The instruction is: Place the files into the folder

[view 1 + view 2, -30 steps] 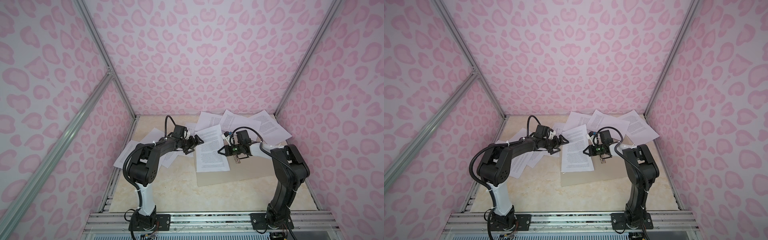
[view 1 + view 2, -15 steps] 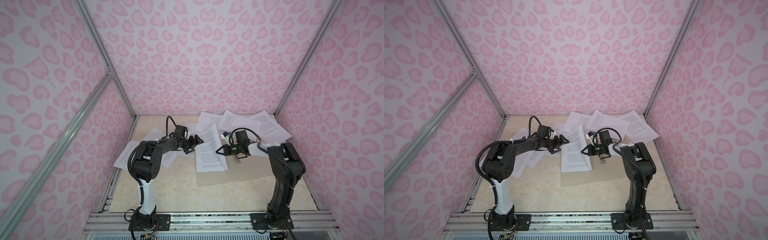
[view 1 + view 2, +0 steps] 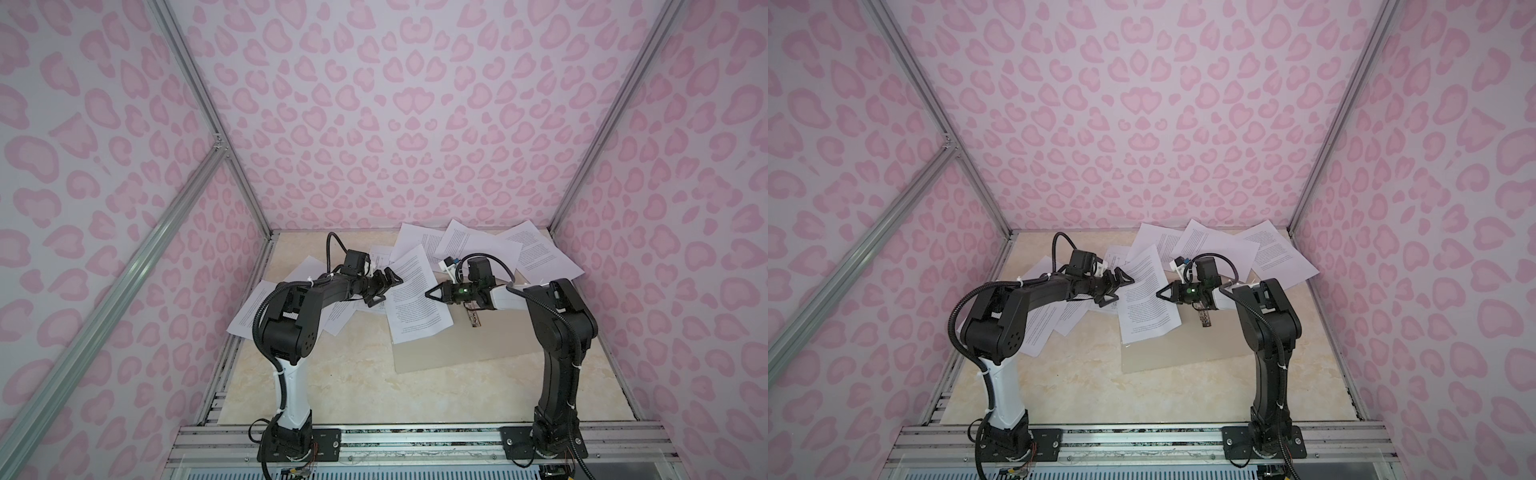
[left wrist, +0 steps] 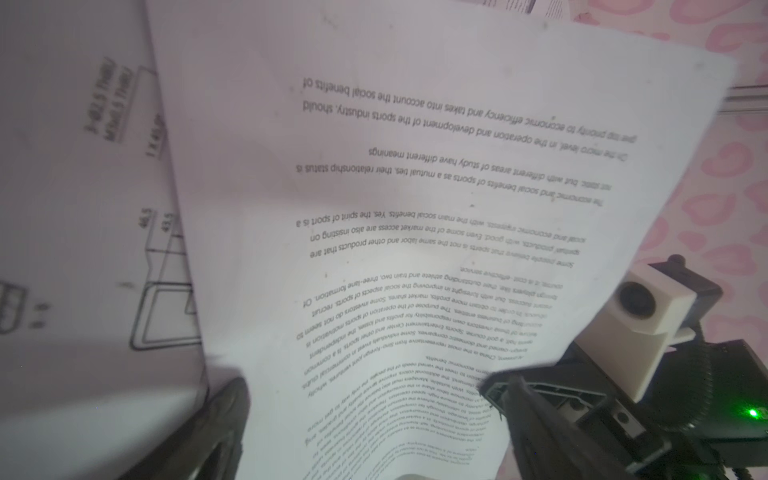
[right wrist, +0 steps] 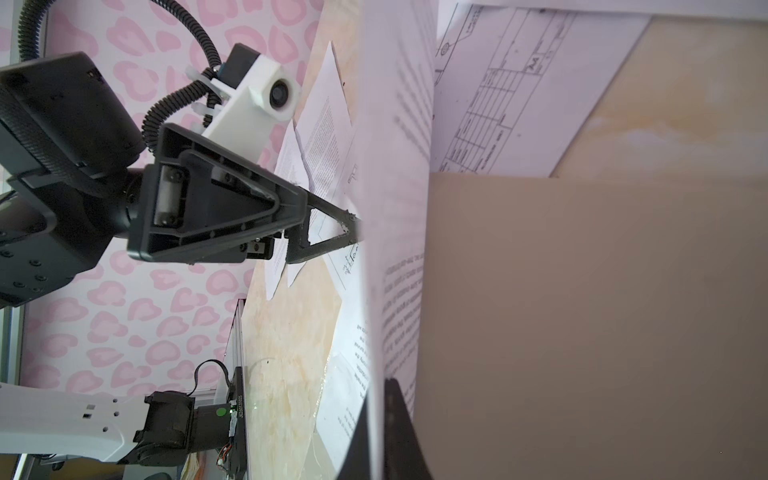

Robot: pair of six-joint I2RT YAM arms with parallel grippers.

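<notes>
The files are white printed sheets scattered over the table in both top views. One sheet [image 3: 415,299] [image 3: 1144,303] lies partly on the beige folder [image 3: 457,345] [image 3: 1183,345], which lies open and flat. My right gripper [image 3: 428,294] [image 5: 382,432] is shut on that sheet's right edge and holds it tilted up. My left gripper [image 3: 390,282] [image 4: 374,440] stands open at the sheet's left edge, and the sheet [image 4: 415,208] runs between its fingers. A sheet with line drawings [image 4: 83,208] [image 5: 519,104] lies beside it.
A small metal clip [image 3: 473,320] lies on the folder under the right arm. More sheets [image 3: 498,249] are piled at the back right and others [image 3: 266,307] at the left under the left arm. Pink patterned walls close in three sides.
My right gripper has shifted a little to the left with the sheet's edge, so the sheet stands steeper. The left gripper stays open in nearly the same place.
</notes>
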